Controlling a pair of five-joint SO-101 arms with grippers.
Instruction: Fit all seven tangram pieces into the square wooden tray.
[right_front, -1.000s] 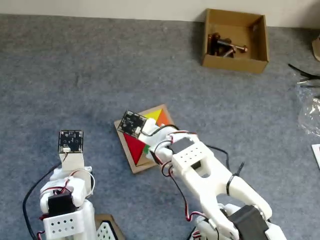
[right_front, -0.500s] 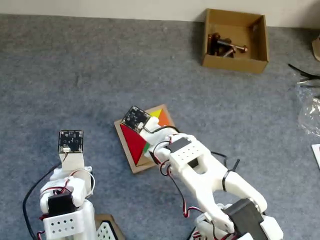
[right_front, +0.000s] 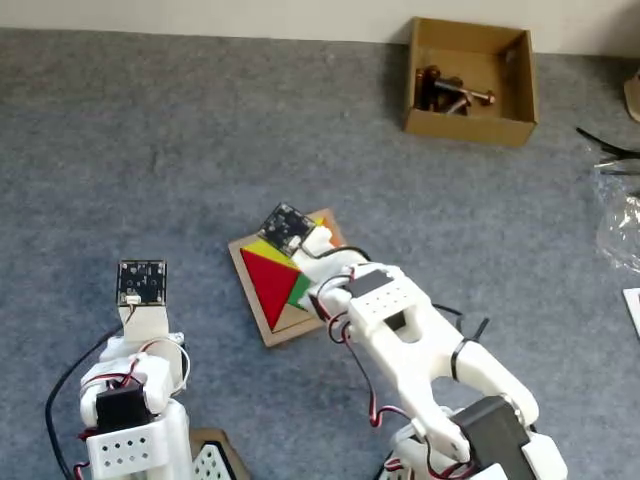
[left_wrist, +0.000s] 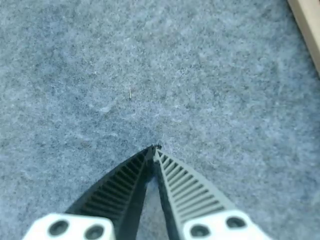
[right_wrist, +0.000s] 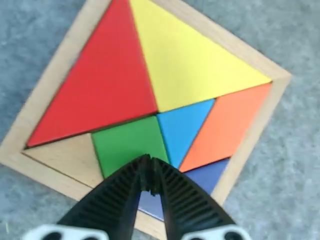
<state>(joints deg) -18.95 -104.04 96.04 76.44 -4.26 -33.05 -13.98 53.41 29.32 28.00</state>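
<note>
Hovering over the filled tray (right_wrist: 280, 80), right claw (right_wrist: 150, 172) closed and empty; left claw (left_wrist: 155, 149) likewise, over carpet (left_wrist: 100, 75).

I seem to work in a small robotics lab or hobby workshop. My worktop (right_front: 150, 130) is covered in grey felt and runs up to a pale wall (right_front: 200, 15) along the top edge. At the upper right, a cardboard box (right_front: 465, 128) holds loose metal parts (right_front: 450, 92). Black cables (right_front: 605, 150) and a clear plastic bag (right_front: 622, 230) lie at the right edge. Bare red and black wires (right_front: 330, 322) loop over my arm.
</note>
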